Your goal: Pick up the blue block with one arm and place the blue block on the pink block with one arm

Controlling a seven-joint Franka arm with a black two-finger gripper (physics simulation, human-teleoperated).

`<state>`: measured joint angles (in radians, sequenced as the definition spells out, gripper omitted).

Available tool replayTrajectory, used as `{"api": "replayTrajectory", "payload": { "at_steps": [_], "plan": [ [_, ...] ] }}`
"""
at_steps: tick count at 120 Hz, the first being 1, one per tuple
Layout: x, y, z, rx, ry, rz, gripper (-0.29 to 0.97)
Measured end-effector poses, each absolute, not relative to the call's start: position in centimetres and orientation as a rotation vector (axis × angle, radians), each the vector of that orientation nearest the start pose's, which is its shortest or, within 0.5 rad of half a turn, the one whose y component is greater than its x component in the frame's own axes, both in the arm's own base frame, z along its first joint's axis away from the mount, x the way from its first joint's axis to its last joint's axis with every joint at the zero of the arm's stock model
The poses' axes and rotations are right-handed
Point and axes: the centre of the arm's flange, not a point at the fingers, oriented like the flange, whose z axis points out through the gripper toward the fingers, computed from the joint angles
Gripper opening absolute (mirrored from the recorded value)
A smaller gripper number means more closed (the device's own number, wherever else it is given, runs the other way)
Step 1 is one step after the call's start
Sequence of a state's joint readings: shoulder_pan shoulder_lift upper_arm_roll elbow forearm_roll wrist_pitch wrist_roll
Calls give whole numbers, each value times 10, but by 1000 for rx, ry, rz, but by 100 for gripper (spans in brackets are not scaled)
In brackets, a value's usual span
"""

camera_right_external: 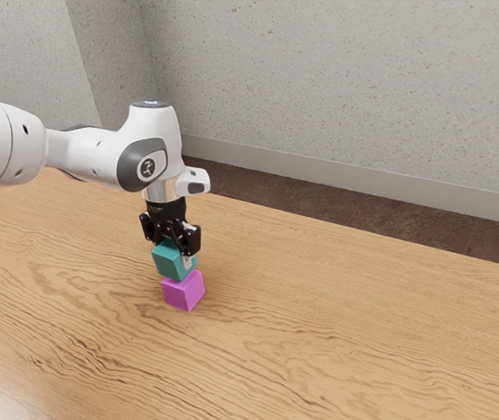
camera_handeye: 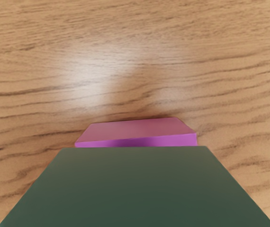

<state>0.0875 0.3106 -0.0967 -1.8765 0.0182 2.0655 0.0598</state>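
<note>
Blue block (camera_right_external: pixel 173 261), teal in tint, is clamped at its upper part by the gripper (camera_right_external: pixel 176 247). It is held a little off-square over the pink block (camera_right_external: pixel 184 290), not yet touching it and not yet ready for release. The wooden table (camera_right_external: pixel 363 332) bears the pink block.

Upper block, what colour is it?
The upper block is teal; the exterior view shows it best.
</note>
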Motion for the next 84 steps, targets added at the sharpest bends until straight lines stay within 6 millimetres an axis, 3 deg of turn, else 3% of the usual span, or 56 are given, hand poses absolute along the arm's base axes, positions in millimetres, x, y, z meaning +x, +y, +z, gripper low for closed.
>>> {"api": "replayTrajectory", "payload": {
  "at_steps": [36, 46, 56, 62, 68, 75, 80, 84],
  "plan": [
    [611, -2, 335, -3154, 153, 196, 56],
    [609, -1, 362, -3152, 153, 139, 59],
    [600, -3, 420, -3146, 144, 33, 61],
    [593, -3, 476, -3136, 134, -89, 62],
    [584, -2, 548, -3119, 124, -227, 63],
    [559, 0, 617, -3101, 111, -330, 63],
    [544, 7, 653, -3097, 93, -372, 64],
    [535, 18, 671, -3097, 67, -377, 64]
  ]
}}
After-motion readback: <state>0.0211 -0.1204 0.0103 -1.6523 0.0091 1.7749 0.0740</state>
